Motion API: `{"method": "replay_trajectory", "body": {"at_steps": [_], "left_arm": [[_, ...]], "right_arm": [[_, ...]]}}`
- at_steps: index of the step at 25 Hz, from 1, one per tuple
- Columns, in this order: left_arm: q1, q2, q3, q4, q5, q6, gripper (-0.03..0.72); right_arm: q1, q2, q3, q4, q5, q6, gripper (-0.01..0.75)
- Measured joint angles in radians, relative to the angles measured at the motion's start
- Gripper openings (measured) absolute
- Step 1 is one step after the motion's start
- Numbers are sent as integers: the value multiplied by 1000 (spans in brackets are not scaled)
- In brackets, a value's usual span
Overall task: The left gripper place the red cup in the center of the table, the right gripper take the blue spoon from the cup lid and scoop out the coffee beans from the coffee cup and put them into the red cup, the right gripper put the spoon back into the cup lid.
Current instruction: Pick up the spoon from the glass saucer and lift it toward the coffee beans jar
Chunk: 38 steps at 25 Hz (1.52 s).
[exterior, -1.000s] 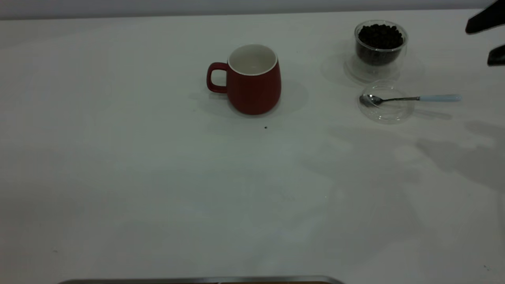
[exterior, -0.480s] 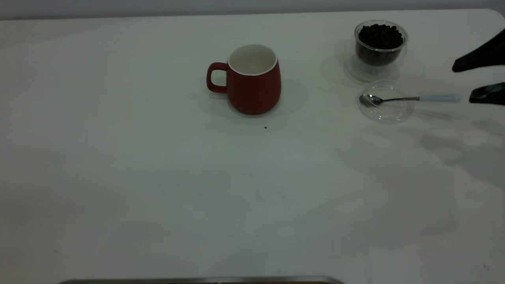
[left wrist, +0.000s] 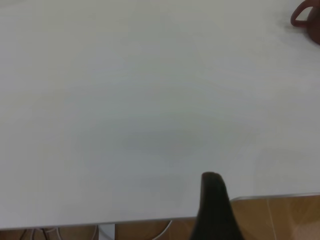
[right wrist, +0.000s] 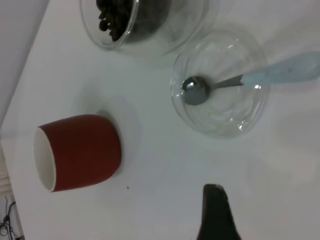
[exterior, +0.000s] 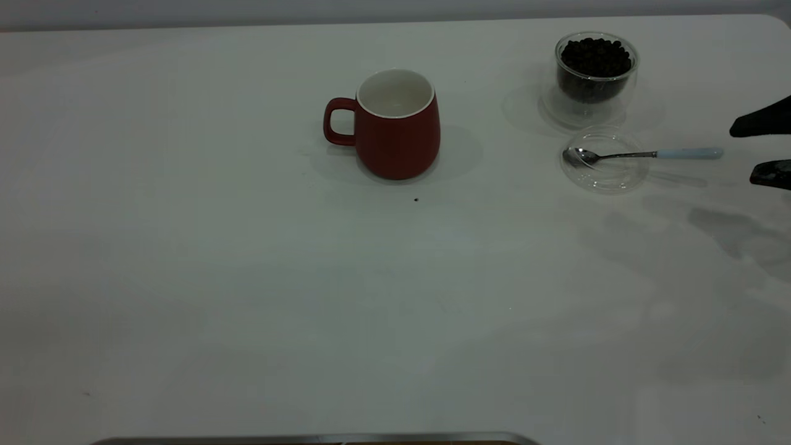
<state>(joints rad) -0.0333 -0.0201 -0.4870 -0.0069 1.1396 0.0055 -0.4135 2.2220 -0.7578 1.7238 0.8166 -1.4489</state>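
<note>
Black and spread wide, my right end effector hangs at the table's right edge, level with the blue spoon's handle tip but short of it. Its bowl lies in the cup lid, just before the coffee cup of coffee beans. Centre table stands the red cup. My left end effector sits over the table's corner; I cannot tell its spread.

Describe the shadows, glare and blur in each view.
Exterior view: soft grey shadows pool on the table at right, below the open right gripper; the red cup casts a faint shadow rightward. Right wrist view: the cup lid shows glints, and the blue spoon handle is blurred. Left wrist view: the left gripper's finger is a blurred dark shape.
</note>
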Motion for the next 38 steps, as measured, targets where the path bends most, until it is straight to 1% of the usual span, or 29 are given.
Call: {"method": "replay_trajectory", "body": {"at_steps": [7, 15, 18, 24, 33, 38], "left_arm": [[0, 0, 0, 0, -1, 0, 587], [0, 0, 0, 0, -1, 0, 587], [0, 0, 0, 0, -1, 0, 587], [0, 0, 0, 0, -1, 0, 587], [0, 0, 0, 0, -1, 0, 587], [0, 0, 0, 0, -1, 0, 587]], "right_arm": [[0, 96, -102, -20, 3, -40, 548], [0, 178, -182, -22, 8, -105, 548], [0, 197, -202, -13, 8, -129, 548], [0, 230, -220, 47, 51, -202, 548], [0, 277, -255, 55, 90, -235, 548], [25, 278, -286, 55, 91, -242, 548]]}}
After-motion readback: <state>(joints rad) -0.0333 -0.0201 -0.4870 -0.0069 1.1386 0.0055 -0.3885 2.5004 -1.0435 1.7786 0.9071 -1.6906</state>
